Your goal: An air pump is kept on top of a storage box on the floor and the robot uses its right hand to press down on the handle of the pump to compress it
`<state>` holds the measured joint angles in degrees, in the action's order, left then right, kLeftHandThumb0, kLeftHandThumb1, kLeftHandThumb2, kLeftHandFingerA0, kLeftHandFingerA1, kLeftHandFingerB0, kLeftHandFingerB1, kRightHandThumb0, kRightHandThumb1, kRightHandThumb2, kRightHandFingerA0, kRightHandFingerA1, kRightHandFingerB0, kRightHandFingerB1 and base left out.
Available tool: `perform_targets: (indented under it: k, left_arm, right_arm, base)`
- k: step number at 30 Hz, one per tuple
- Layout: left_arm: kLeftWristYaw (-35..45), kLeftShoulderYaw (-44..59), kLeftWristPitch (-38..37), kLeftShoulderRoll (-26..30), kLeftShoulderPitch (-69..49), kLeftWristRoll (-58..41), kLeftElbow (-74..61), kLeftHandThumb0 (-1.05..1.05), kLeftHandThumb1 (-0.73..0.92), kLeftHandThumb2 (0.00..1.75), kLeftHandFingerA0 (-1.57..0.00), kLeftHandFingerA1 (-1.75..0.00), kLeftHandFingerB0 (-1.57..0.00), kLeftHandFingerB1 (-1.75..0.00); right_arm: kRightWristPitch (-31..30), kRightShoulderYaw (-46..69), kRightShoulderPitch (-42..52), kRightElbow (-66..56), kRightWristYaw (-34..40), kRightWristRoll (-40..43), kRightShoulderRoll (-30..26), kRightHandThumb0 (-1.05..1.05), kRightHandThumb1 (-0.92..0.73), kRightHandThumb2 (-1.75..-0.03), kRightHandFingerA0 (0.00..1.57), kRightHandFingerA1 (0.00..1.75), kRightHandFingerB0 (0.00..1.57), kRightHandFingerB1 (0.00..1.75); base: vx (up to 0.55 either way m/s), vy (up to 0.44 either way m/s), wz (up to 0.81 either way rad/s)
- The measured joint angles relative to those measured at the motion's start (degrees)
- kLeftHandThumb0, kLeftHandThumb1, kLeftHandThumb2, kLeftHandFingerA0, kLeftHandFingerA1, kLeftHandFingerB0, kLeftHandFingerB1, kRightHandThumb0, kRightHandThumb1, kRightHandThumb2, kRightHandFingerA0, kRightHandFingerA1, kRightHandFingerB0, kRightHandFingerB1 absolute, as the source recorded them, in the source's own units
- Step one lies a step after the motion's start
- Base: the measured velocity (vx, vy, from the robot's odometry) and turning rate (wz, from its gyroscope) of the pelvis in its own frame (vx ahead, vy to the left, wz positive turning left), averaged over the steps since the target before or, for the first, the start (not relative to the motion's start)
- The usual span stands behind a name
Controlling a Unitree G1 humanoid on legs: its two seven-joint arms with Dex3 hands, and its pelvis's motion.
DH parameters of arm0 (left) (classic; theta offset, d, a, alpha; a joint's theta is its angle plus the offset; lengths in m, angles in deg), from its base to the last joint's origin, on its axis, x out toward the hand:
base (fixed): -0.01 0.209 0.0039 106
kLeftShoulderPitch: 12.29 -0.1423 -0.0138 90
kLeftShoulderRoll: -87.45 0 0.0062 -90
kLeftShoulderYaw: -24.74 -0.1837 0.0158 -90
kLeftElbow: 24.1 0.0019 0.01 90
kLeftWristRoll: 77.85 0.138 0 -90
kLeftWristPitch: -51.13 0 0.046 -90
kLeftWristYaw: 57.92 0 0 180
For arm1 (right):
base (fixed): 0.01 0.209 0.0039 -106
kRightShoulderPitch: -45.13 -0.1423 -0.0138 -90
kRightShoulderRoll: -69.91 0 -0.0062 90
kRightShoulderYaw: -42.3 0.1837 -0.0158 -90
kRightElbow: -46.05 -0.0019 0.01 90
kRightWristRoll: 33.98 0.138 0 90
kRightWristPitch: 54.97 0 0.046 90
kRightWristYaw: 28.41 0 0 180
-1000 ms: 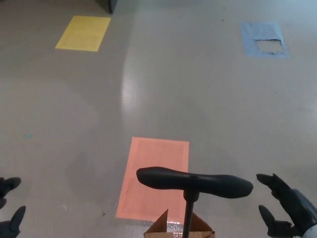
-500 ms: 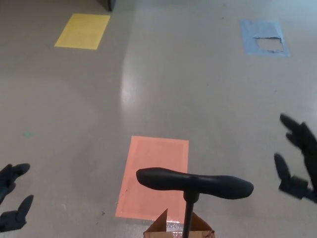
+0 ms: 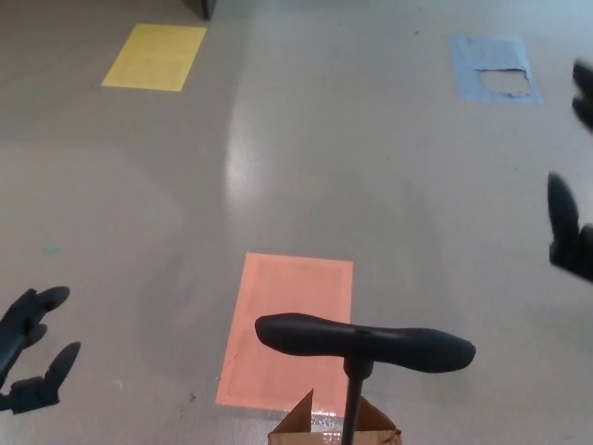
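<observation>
The air pump's black T-handle [image 3: 365, 339] lies crosswise at the bottom centre of the head view, on a thin black shaft [image 3: 352, 408]. The shaft runs down to a brown cardboard box [image 3: 335, 426], of which only the top edge shows. My right hand [image 3: 573, 222] is at the right edge, high above and to the right of the handle, open with fingers apart and holding nothing. My left hand [image 3: 32, 348] is at the lower left, open and empty, well away from the pump.
An orange rectangle [image 3: 289, 324] is marked on the grey floor behind the pump. A yellow rectangle [image 3: 155, 57] lies far left and a torn blue one [image 3: 494, 69] far right. A dark object's corner [image 3: 201, 8] shows at the top edge.
My right hand has risen from beside the handle's right end to well above it at the picture's right edge. My left hand has lifted slightly and come inward. The pump has not moved.
</observation>
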<state>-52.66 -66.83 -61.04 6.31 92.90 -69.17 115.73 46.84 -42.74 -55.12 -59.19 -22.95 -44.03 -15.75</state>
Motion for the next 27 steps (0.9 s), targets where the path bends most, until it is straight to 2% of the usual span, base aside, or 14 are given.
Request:
perform_targets:
  k: [3, 4, 6, 7, 11, 12, 14, 15, 17, 18, 19, 21, 22, 27]
  left_arm:
    - [0.1, 0.0, 0.0, 0.0, 0.0, 0.0, -0.1, -0.33, 0.6, 1.13, 0.0, -0.48, 0.0, -0.47]
    - [0.2, 0.0, 0.0, 0.0, 0.0, 0.0, -0.2, -0.72, 0.71, 1.01, -0.09, -0.44, -0.04, -0.39]
    - [0.2, -0.1, 0.0, 0.0, -0.1, 0.0, -0.2, -0.65, 0.92, 0.68, -0.14, -0.3, -0.13, -0.27]
    - [0.3, -0.1, 0.0, 0.0, -0.1, 0.0, -0.2, -0.33, 0.61, 1.13, 0.0, -0.48, 0.0, -0.47]
    - [0.4, -0.2, 0.0, 0.0, -0.2, 0.0, -0.2, -0.33, 0.61, 1.13, 0.0, -0.48, 0.0, -0.47]
    - [0.5, -0.3, 0.0, 0.0, -0.3, 0.0, -0.2, -0.33, 0.61, 1.13, 0.0, -0.48, 0.0, -0.47]
    - [0.5, -0.4, 0.0, 0.0, -0.3, 0.1, -0.2, -0.33, 0.61, 1.13, 0.0, -0.48, 0.0, -0.47]
    - [0.5, -0.4, 0.0, 0.0, -0.4, 0.1, -0.1, -0.33, 0.62, 1.14, 0.0, -0.48, 0.0, -0.47]
    - [0.5, -0.5, 0.0, 0.0, -0.4, 0.1, -0.1, -0.33, 0.62, 1.14, 0.0, -0.49, 0.0, -0.48]
    - [0.6, -0.5, 0.0, 0.0, -0.5, 0.1, -0.1, -0.33, 0.62, 1.14, -0.01, -0.49, 0.0, -0.47]
    - [0.7, -0.5, 0.0, 0.0, -0.7, 0.1, -0.2, -0.72, 0.75, 1.04, -0.08, -0.45, 0.0, -0.38]
    - [0.9, -0.5, 0.0, 0.0, -1.2, 0.1, -0.9, -0.32, 0.64, 1.15, -0.01, -0.49, 0.0, -0.47]
    - [1.0, -0.5, 0.1, 0.0, -1.5, 0.1, -1.5, -0.33, 0.61, 1.14, -0.01, -0.49, 0.0, -0.47]
    - [1.4, -0.8, 0.1, 0.1, -2.6, 0.1, -2.9, -0.34, 0.6, 1.13, 0.0, -0.48, 0.0, -0.47]
  right_arm:
    - [-1.4, -0.1, -3.3, -4.5, -0.1, 1.3, 0.2, -0.69, -0.92, -0.68, 0.21, 0.31, 0.17, 0.27]
    - [-1.7, -0.1, -3.9, -5.3, -0.2, 1.5, 0.2, -0.7, -0.92, -0.68, 0.23, 0.31, 0.18, 0.27]
    - [-3.0, -0.4, -7.1, -8.7, -0.4, 2.3, 0.5, -0.75, -0.74, -0.99, 0.18, 0.42, 0.14, 0.4]
    - [-3.5, -0.7, -8.2, -9.8, -0.5, 2.6, 0.7, -0.35, -0.55, -1.11, 0.01, 0.48, 0.0, 0.48]
    - [-6.7, -4.4, -15.8, -16.4, -1.1, 4.2, 3.0, -0.73, -0.74, -1.1, 0.07, 0.46, 0.01, 0.38]
    - [-7.3, -5.1, -17.1, -17.4, -1.3, 4.6, 3.4, -0.78, -0.9, -0.71, 0.15, 0.31, 0.12, 0.26]
    - [-9.3, -7.8, -20.6, -20.8, -1.7, 5.3, 5.0, -0.77, -0.92, -0.7, 0.12, 0.28, 0.13, 0.24]
    - [-9.8, -8.5, -21.3, -21.6, -1.8, 5.5, 5.4, -0.86, -0.81, -1.12, 0.01, 0.39, 0.09, 0.34]
    - [-11.5, -10.9, -23.0, -24.2, -2.1, 6.0, 6.6, -0.36, -0.52, -1.11, 0.0, 0.49, 0.0, 0.48]
    - [-12.4, -12.6, -23.3, -25.8, -2.2, 6.1, 7.4, -0.8, -0.92, -0.71, 0.22, 0.31, 0.14, 0.27]
    - [-13.3, -14.7, -23.4, -27.4, -2.3, 6.1, 8.3, -0.36, -0.48, -1.09, 0.0, 0.48, 0.0, 0.48]
    - [-14.7, -17.8, -23.4, -29.7, -2.5, 6.0, 9.7, -0.37, -0.46, -1.08, 0.0, 0.49, 0.0, 0.48]
    - [-15.3, -19.2, -23.3, -30.6, -2.5, 6.0, 10.1, -0.86, -0.75, -1.09, 0.1, 0.45, 0.06, 0.35]
    - [-19.6, -27.8, -21.3, -35.8, -3.1, 5.2, 11.6, -0.69, -0.79, -1.17, 0.01, 0.31, 0.0, 0.26]
  base:
    - [0.0, 0.0, 0.0]
    - [0.0, 0.0, 0.0]
    - [0.0, 0.0, 0.0]
    - [0.0, 0.0, 0.0]
    - [0.0, 0.0, 0.0]
    - [0.0, 0.0, 0.0]
    - [0.0, 0.0, 0.0]
    - [0.0, 0.0, 0.0]
    - [0.0, 0.0, 0.0]
    - [0.0, 0.0, 0.0]
    - [0.0, 0.0, 0.0]
    - [0.0, 0.0, 0.0]
    - [0.0, 0.0, 0.0]
    - [0.0, 0.0, 0.0]
